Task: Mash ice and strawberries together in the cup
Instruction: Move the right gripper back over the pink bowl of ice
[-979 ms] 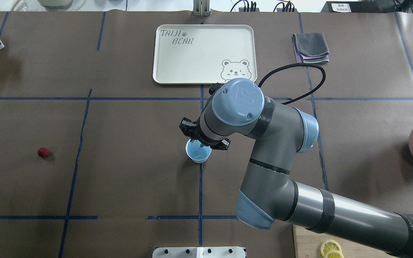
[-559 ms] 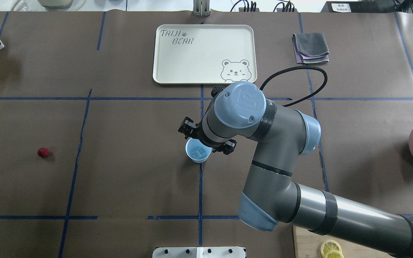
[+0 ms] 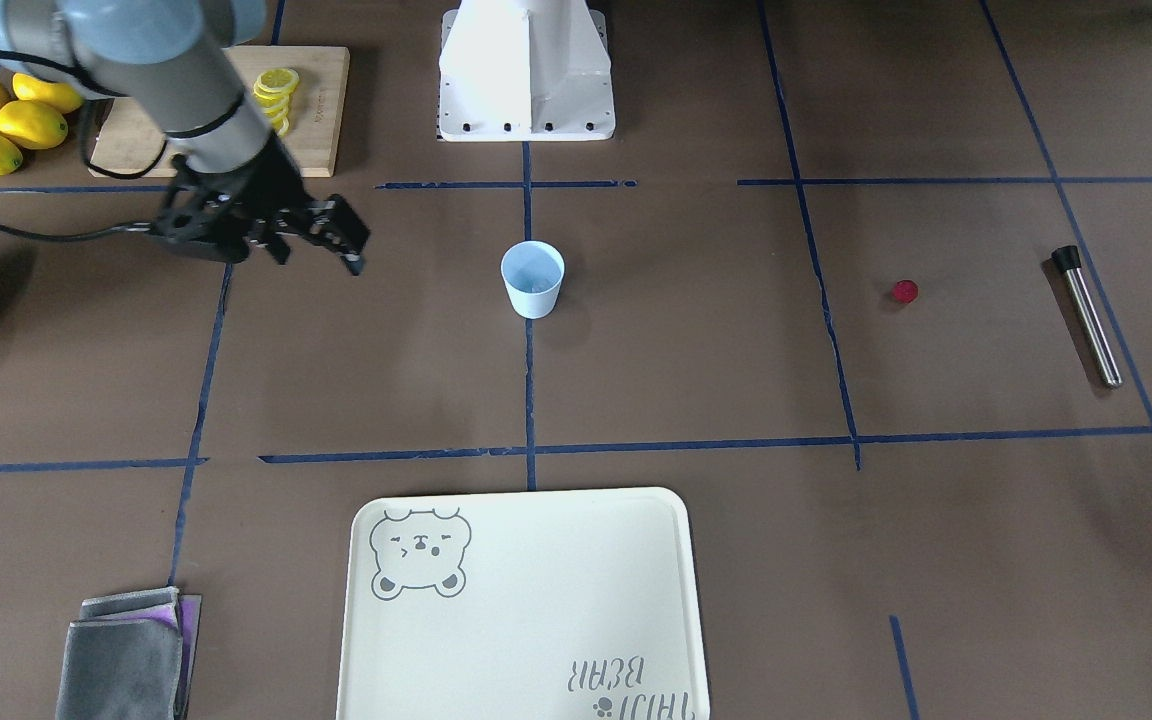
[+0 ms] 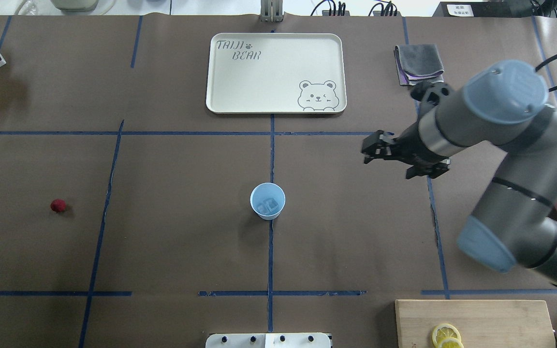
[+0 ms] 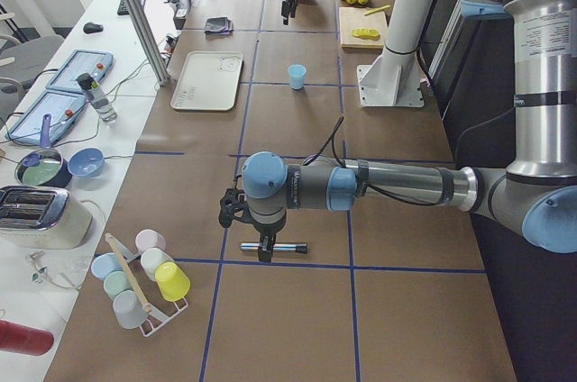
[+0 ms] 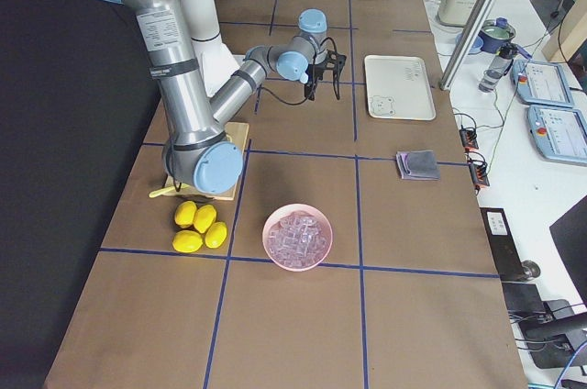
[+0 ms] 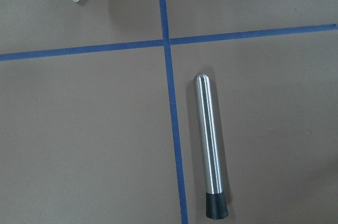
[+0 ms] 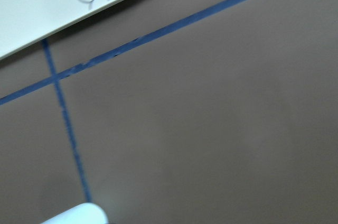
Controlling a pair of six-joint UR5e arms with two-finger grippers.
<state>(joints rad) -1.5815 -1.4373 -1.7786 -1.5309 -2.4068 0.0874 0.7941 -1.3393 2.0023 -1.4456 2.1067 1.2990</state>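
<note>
The right gripper [image 4: 389, 162] is hanging in the air with its two fingers spread apart and nothing between them. The small light blue plastic cup [image 4: 268, 201] stands upright well off to that gripper's left, a bit closer to the robot's base, right on a blue tape line. You can make out a couple of clear ice chunks [image 4: 269, 206] sitting in the bottom of it.

The little dark red strawberry piece [image 4: 58, 205] is way further to the gripper's left, past the cup, lying alone on the brown table cover [image 4: 172, 241]. The round pink bowl [image 6: 299, 266], heaped with more ice, is on the gripper's other side, off to its right.

The left gripper [image 5: 262, 249] hovers right above a steel muddler rod with a black end [image 7: 209, 145], which lies flat. That one's fingers are apart.
</note>
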